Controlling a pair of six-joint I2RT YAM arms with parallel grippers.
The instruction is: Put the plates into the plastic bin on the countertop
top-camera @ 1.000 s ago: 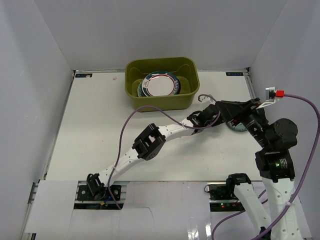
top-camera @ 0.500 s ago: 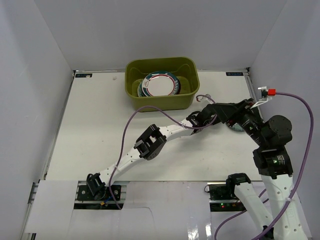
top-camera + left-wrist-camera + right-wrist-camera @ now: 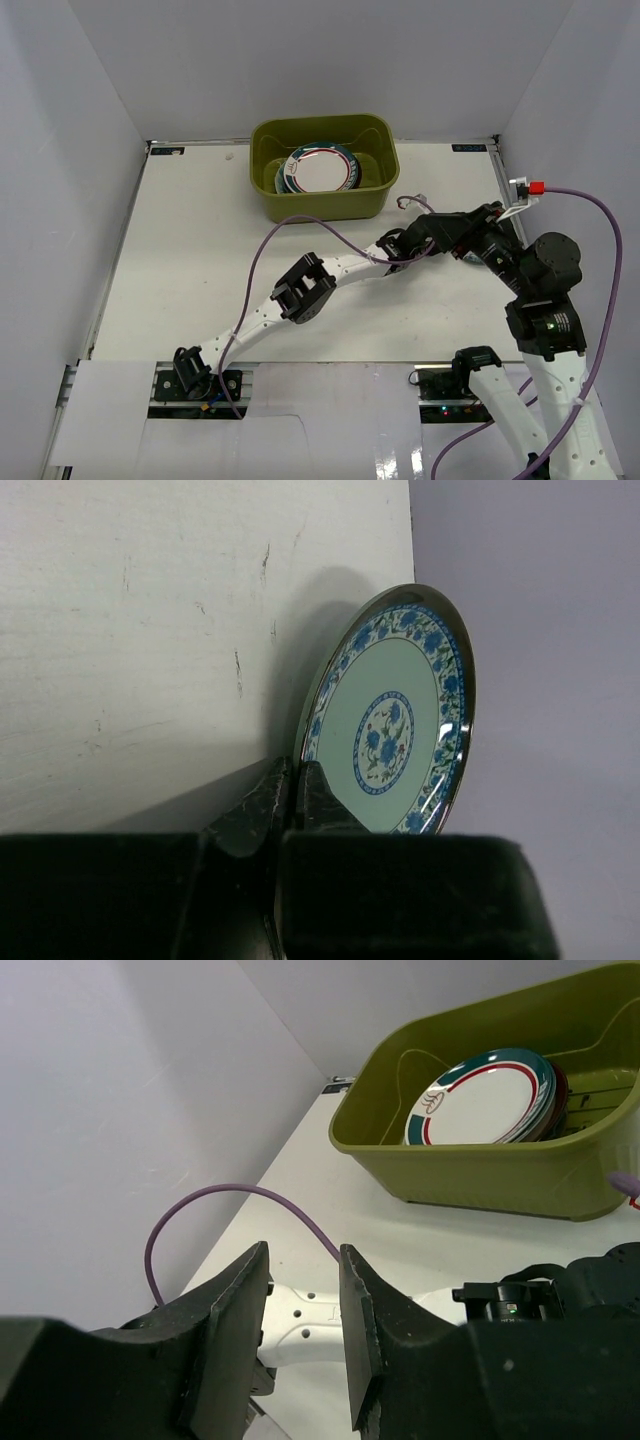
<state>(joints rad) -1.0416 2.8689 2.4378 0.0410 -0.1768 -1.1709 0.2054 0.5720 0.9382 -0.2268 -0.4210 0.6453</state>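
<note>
Pinching the small teal plate by its rim, away from the bin

The left hand [image 3: 297,780] has its two fingers drawn together on the rim of the small teal plate [image 3: 390,715]. The plate has a pale green centre and a band of blue flowers. In the left wrist view it stands steeply tilted, its face turned toward the grey wall, at the right-hand edge of the white surface [image 3: 200,250]. Whether its lower rim touches the surface cannot be told.

The right hand [image 3: 303,1260] is held with a clear gap between its fingers, and nothing sits in that gap. From above, both hands are close together right of centre, with a purple cable [image 3: 265,240] looping over the left arm.

The plastic bin [image 3: 380,195] stands at the far edge of the surface, well apart from the held plate. Inside it lie the stacked plates [image 3: 320,168]. The top plate is white with red and teal bands round its rim.
</note>
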